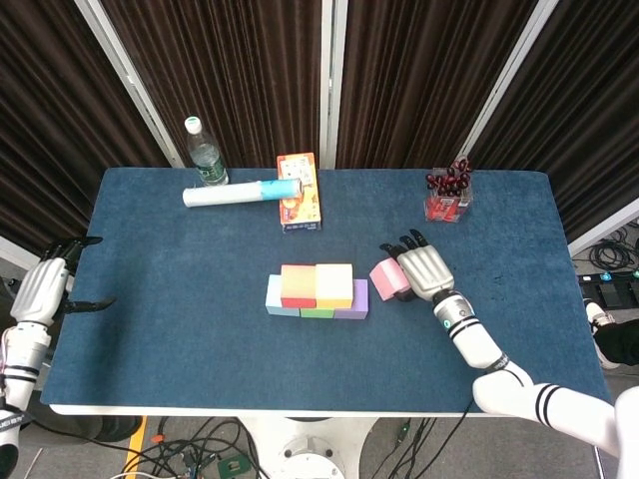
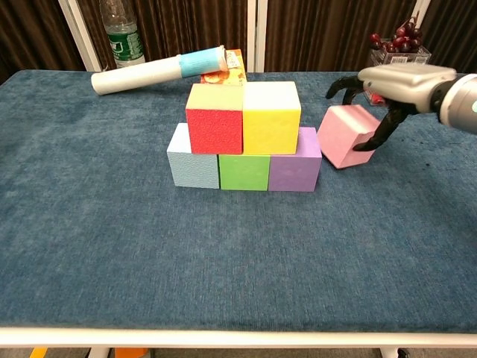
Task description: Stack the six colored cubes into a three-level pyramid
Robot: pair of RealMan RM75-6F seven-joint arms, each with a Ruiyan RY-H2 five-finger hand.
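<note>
A two-level stack stands mid-table: light blue cube, green cube and purple cube below, red cube and yellow cube on top. My right hand grips the pink cube, tilted and held in the air just right of the purple cube. My left hand hovers off the table's left edge, fingers apart and holding nothing.
At the back stand a water bottle, a lying white roll with a blue end and an orange box. A clear container of red items sits at the back right, behind my right hand.
</note>
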